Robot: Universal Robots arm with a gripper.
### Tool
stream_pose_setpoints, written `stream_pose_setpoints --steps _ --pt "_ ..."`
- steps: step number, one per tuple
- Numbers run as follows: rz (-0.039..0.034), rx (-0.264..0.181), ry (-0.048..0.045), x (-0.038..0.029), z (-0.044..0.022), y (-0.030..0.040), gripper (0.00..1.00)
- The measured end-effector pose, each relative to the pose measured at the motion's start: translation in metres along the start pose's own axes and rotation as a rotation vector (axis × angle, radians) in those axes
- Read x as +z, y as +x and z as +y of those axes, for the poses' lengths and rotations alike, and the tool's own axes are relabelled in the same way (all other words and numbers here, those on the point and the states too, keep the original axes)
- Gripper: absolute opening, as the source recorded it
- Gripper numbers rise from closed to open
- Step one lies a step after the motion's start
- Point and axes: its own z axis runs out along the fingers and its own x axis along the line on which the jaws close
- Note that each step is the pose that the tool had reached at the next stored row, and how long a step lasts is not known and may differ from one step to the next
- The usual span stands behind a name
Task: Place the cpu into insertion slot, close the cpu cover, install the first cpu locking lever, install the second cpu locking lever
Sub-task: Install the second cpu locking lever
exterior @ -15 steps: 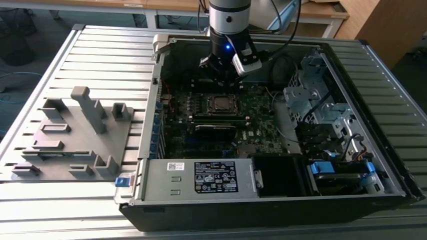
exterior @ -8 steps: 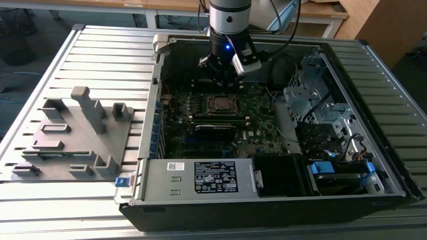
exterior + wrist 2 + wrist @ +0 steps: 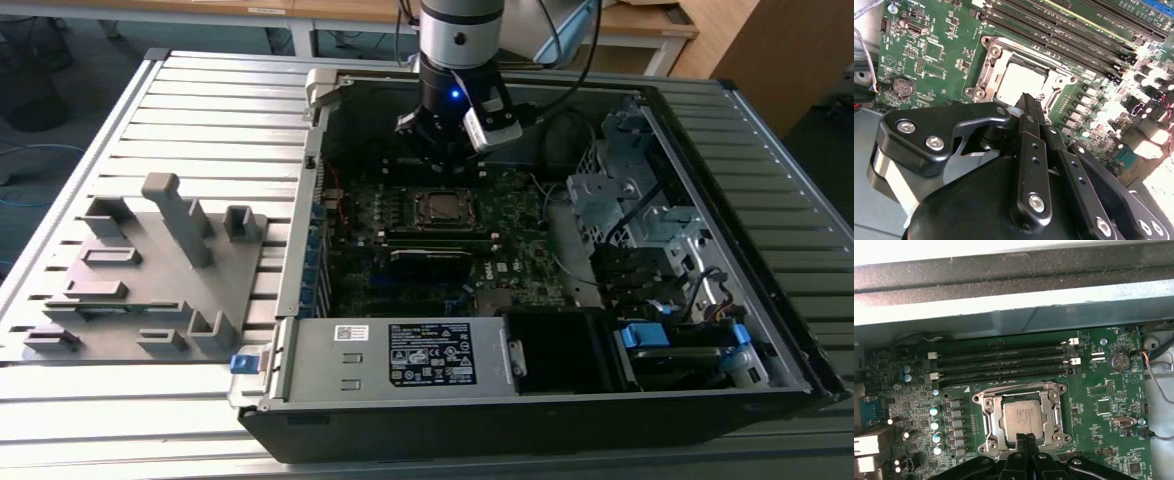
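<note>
While gripper (image 3: 1026,439) hovers, fingers pressed together | cpu (image 3: 1026,416) seated under cpu cover (image 3: 990,420) | just beside fingertips

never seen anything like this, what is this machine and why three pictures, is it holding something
A robot arm stands over an open computer case on a slatted metal table. The exterior view comes from a camera off the arm; both wrist views come from cameras riding on it. The gripper has its black fingers pressed together with nothing between them, just above the green motherboard. The cpu already sits in the insertion slot, with the cpu cover down around it. A grey plastic fixture lies at the exterior view's left.
</note>
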Motion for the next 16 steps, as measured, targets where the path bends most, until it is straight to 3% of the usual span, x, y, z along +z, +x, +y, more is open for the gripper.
stream_pose_setpoints --steps 5,16 --pt "0.0008 0.000 0.0000 0.0001 -0.0026 -0.0005 0.10" --pt "0.0008 0.000 0.0000 0.0004 -0.0209 -0.0031 0.10"
